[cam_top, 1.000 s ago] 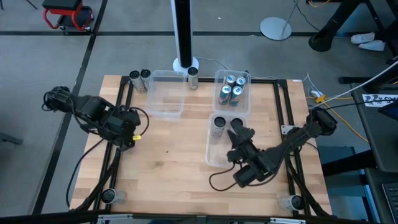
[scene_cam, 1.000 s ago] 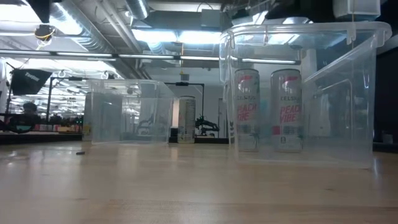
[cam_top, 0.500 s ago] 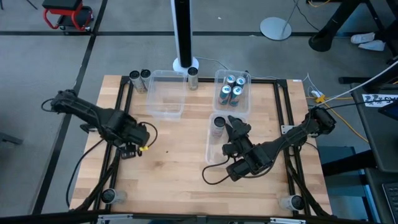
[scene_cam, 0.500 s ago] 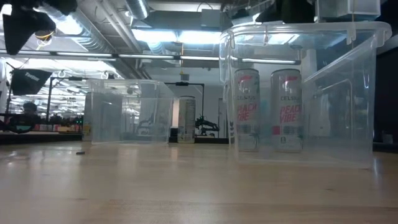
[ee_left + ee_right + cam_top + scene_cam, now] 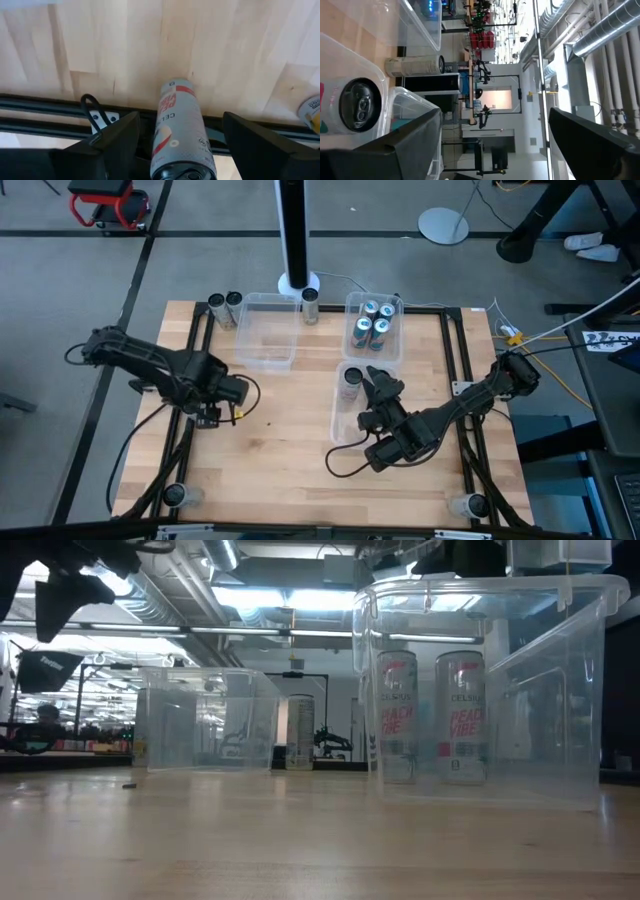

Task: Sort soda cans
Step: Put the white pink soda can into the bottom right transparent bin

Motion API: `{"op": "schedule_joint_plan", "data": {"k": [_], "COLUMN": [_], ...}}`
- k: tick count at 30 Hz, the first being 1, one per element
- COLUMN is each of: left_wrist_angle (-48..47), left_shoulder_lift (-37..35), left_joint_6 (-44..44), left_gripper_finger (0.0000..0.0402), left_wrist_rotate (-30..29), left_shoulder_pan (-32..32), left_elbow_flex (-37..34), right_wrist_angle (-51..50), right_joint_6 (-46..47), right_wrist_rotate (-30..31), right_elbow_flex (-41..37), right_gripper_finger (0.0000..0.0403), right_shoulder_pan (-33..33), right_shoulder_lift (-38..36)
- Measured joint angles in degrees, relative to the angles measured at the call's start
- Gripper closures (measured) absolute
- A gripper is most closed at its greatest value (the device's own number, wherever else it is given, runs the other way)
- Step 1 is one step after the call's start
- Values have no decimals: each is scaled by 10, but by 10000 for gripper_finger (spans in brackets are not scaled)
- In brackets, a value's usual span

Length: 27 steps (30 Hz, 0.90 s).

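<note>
Clear plastic bins, I count three: the back right bin (image 5: 352,308) holds four blue-and-silver soda cans (image 5: 371,322); the near bin (image 5: 340,425) holds two. Three more stand along the counter's (image 5: 280,460) back edge. My left gripper's (image 5: 240,391) fingers are part open above one silver-and-red can (image 5: 181,135); right gripper (image 5: 380,380), fingers spread, hovers over the near bin.

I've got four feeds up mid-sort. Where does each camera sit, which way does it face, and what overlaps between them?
High: overhead, straight down on the table; both arms, left gripper, right gripper.
Low: table height, level through the near bin into the room; part of an arm at top left.
Left wrist: past its fingers onto a can below them.
Right wrist: over the near bin towards the room; fingers apart.
Shared: the near bin's can, in high, low and right wrist.
</note>
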Motion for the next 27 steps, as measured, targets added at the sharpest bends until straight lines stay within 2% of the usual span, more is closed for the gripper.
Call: {"op": "schedule_joint_plan", "data": {"k": [8, 13, 27], "left_wrist_angle": [0, 0, -2], "left_shoulder_lift": [0, 0, 0], "left_joint_6": [-16, -11, -12], "left_gripper_finger": [128, 128, 127], "left_wrist_rotate": [67, 74, 112], "left_shoulder_pan": [0, -1, -3], "left_elbow_flex": [-75, -115, -153], "right_wrist_angle": [0, 0, 0], "right_joint_6": [0, 0, 0], "right_wrist_rotate": [-1, -2, -10], "right_elbow_flex": [0, 0, 0], "right_gripper_finger": [38, 38, 38], "right_shoulder_pan": [0, 0, 0], "right_shoulder_lift": [0, 0, 0]}}
